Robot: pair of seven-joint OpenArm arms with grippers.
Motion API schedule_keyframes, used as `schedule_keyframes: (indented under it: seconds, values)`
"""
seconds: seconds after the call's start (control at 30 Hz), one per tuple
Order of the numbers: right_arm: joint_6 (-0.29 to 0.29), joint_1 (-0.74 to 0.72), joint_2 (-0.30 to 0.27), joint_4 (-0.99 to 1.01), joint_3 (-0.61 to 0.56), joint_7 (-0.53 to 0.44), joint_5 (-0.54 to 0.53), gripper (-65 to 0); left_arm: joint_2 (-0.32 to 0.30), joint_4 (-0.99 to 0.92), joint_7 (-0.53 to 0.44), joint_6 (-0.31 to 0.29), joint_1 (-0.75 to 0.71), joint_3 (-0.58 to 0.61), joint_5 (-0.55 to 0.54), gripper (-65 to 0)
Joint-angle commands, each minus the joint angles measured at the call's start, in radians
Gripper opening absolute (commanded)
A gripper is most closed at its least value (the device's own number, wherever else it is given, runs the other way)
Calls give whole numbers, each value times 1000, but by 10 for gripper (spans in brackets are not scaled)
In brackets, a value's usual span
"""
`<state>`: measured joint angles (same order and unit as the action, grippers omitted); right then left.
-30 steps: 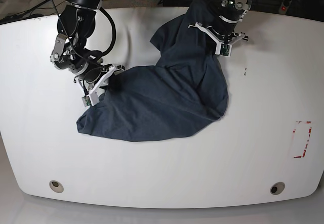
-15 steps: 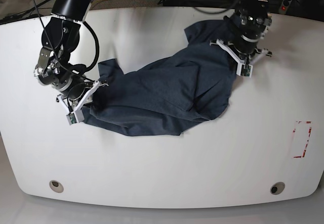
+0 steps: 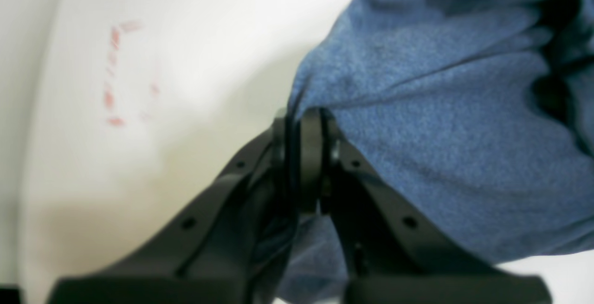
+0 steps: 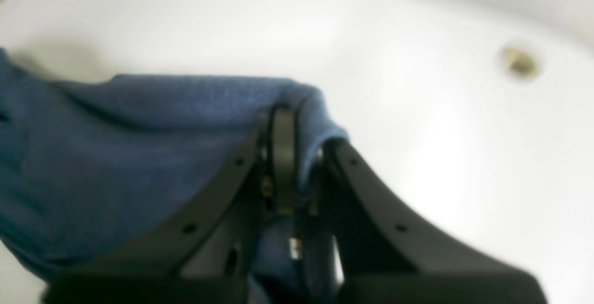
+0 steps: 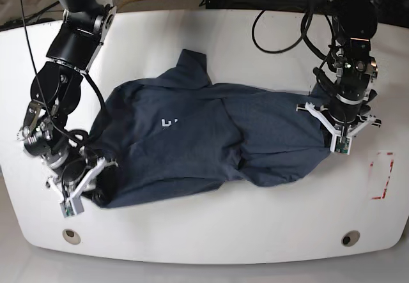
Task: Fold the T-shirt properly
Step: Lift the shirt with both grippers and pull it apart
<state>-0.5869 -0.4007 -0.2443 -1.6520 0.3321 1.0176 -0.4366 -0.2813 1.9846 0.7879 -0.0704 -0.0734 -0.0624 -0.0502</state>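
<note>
The dark navy T-shirt (image 5: 211,145) is pulled out wide over the white table (image 5: 211,232), and small white lettering (image 5: 168,123) shows on it left of centre. My left gripper (image 5: 335,137), at the right of the base view, is shut on the shirt's right edge. The left wrist view shows those closed fingertips (image 3: 307,125) pinching the blue cloth (image 3: 441,109). My right gripper (image 5: 86,190), low at the left, is shut on the shirt's lower left corner. In the right wrist view a fold of cloth (image 4: 139,146) wraps over its closed tip (image 4: 297,130).
A red-marked rectangle (image 5: 381,175) sits on the table near the right edge, also visible as red marks (image 3: 116,72) in the left wrist view. Two round holes (image 5: 71,235) (image 5: 349,237) lie near the front edge. Cables hang behind the table.
Both arms have moved forward and apart, lifting the partly spread shirt by its held edges and drawing it out wider. The white lettering has come into view.
</note>
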Motion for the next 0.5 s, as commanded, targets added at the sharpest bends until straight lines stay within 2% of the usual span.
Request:
schedule_keyframes:
  seconds: [0.0,0.13,0.3,0.47]
  values:
    - [-5,-103,-43,-17,-61,-33,-15,-650,-43,28,-15,11,93,-12,10,-650]
    - [-5,-217,-63,-17,-127,-33,-15,-650,-85,29,38,-6,235,-60,8,-650]
    - [-5,-366,-103,11,-207,-32,-20,-650,-123,28,113,-102,415,-113,10,-650]
    - [-6,-490,-125,59,-229,5,-23,-650,-161,25,132,-182,522,-144,11,-650]
